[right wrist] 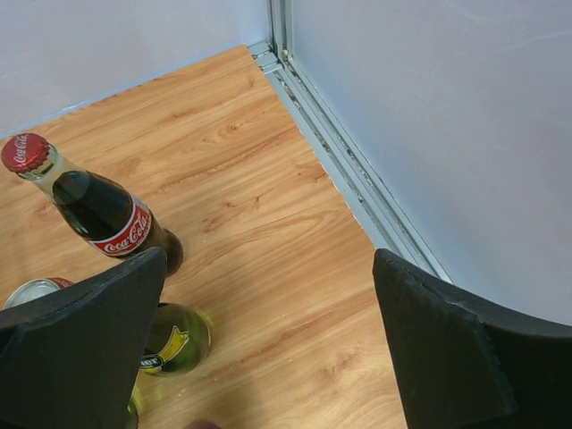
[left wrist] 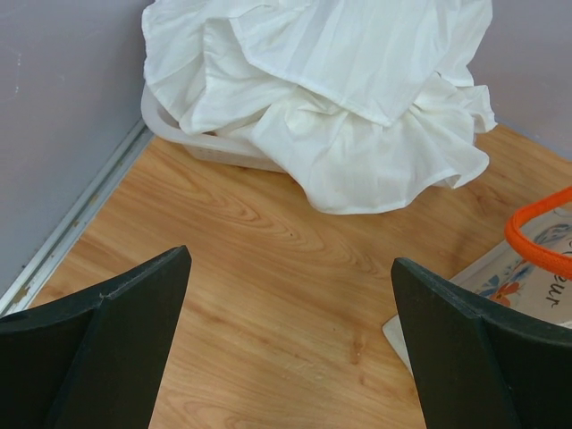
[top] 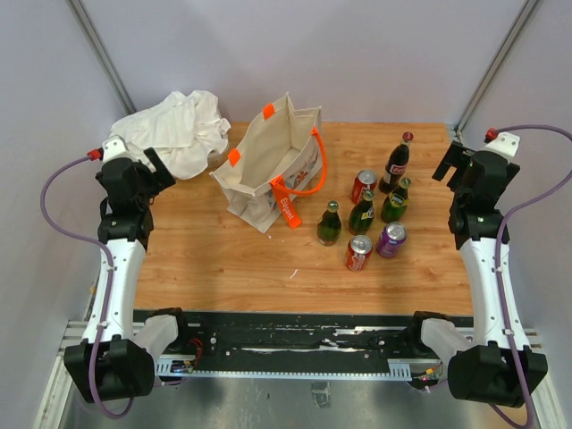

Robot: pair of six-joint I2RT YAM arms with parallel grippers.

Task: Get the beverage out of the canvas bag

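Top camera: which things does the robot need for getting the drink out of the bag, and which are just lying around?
For the job:
canvas bag; any drink inside it is hidden.

Just lying about:
white cloth heap
cola bottle
three green bottles
two red cans
purple can

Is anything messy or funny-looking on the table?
A little. The white cloth in the far left corner is a crumpled heap spilling over its white basket onto the table. The canvas bag stands open. The bottles and cans all stand upright, and nothing looks spilled.
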